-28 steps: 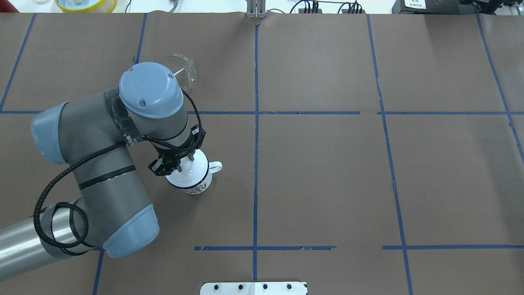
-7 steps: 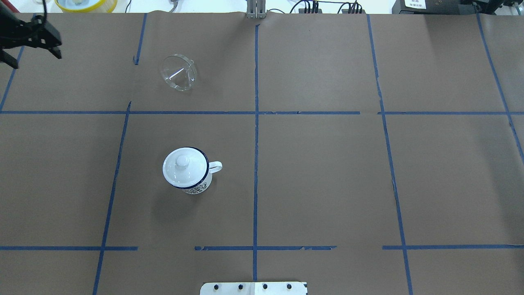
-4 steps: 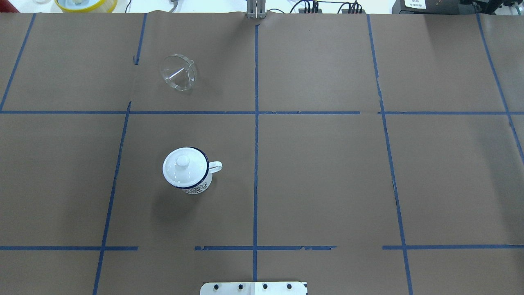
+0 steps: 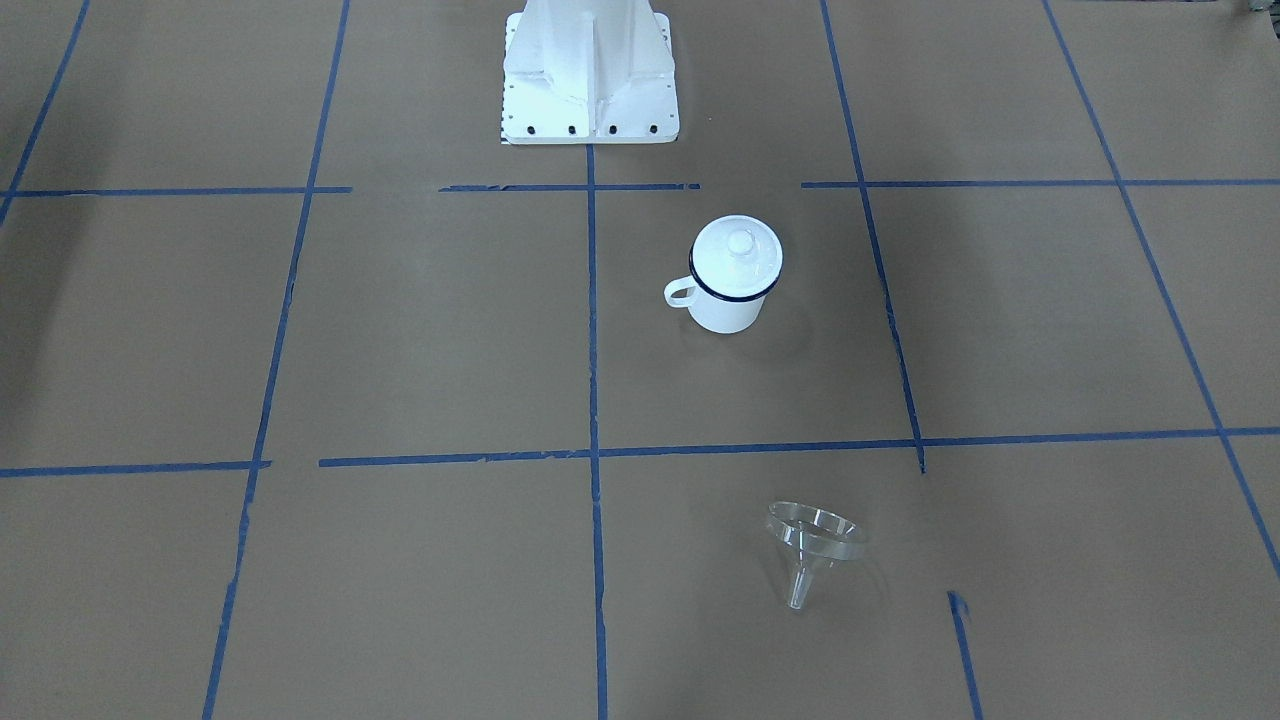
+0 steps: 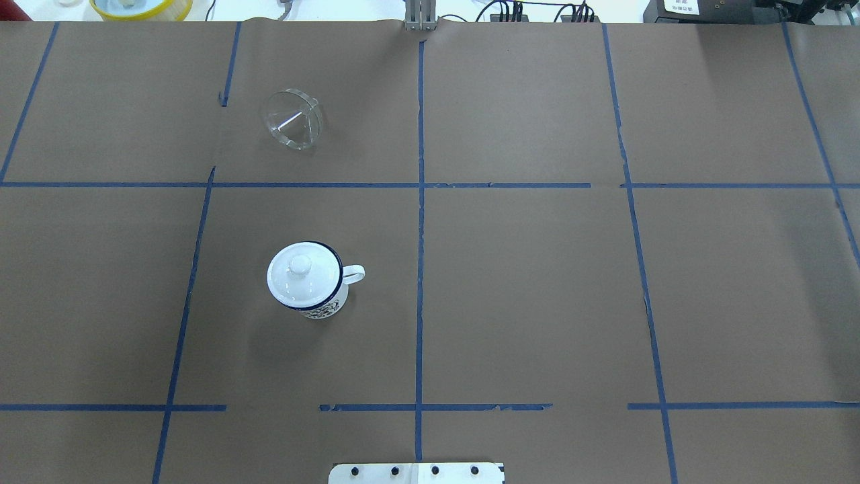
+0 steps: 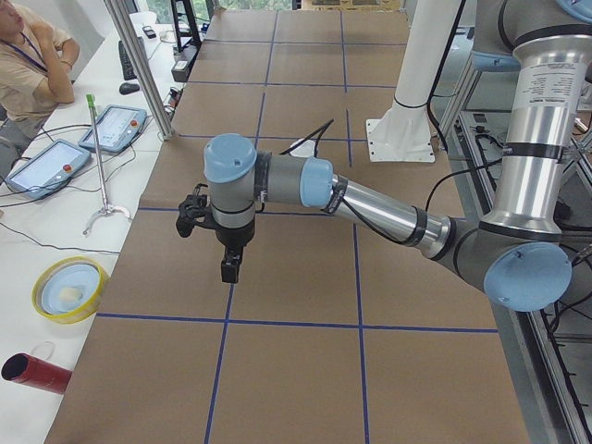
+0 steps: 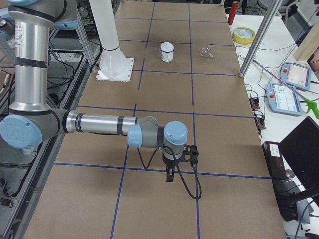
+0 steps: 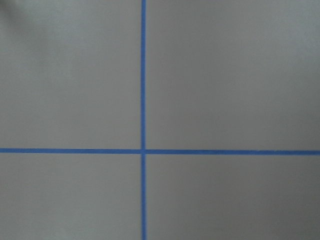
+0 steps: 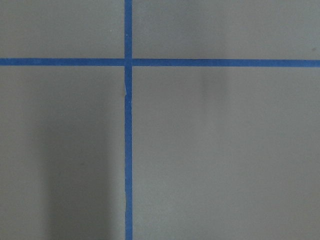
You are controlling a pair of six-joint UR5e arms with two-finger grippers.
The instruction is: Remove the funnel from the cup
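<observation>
Left arm (image 6: 388,215) and right arm (image 7: 99,123) are stretching out level, left tool (image 6: 229,269) and right tool (image 7: 170,175) pointing down, opening impossible to tell, funnel (image 5: 293,125) lying at the cup's (image 5: 324,306) 12 o'clock.

Robot lab: teach pendants (image 6: 113,128), tape-gridded table (image 5: 524,289)

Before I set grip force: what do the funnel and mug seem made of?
The funnel looks like clear glossy plastic, possibly glass: see-through with glints. The mug looks like glossy white enamel over metal, judging by its dark blue rim.
</observation>
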